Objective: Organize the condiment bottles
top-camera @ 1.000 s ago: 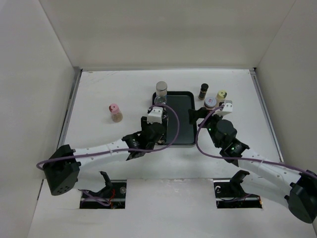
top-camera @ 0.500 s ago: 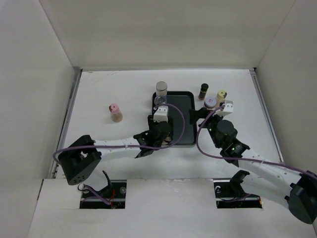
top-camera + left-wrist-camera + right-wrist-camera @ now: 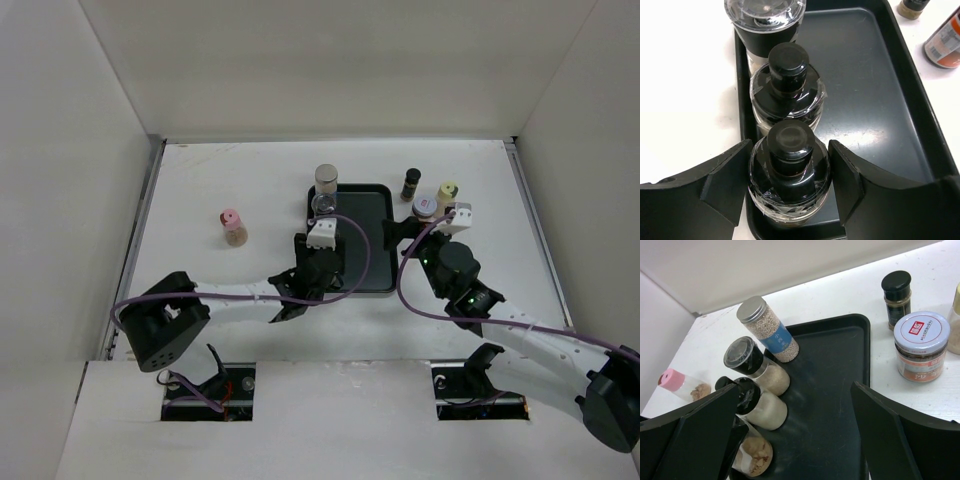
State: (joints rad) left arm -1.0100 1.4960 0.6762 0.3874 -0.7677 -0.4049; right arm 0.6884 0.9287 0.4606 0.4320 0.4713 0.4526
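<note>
My left gripper (image 3: 790, 187) closes on a black-capped bottle (image 3: 790, 170) standing in the near left corner of the black tray (image 3: 865, 100). Behind it, along the tray's left side, stand another black-capped bottle (image 3: 786, 90) and a clear-lidded one (image 3: 765, 20). From above, the left gripper (image 3: 318, 226) hides these two black caps. A grey-capped bottle (image 3: 327, 180) stands at the tray's far left corner. My right gripper (image 3: 795, 405) is open and empty over the tray's right side (image 3: 395, 232). A pink-capped bottle (image 3: 232, 225) stands alone at the left.
Right of the tray stand a dark-capped bottle (image 3: 410, 183), a purple-white-lidded jar (image 3: 425, 207) and a pale yellow-capped bottle (image 3: 447, 192). The tray's middle and right (image 3: 840, 390) are bare. White walls enclose the table on three sides.
The left arm swung its base and elbow toward the tray; its gripper shifted slightly over the tray's near left corner. The right arm has not moved.
</note>
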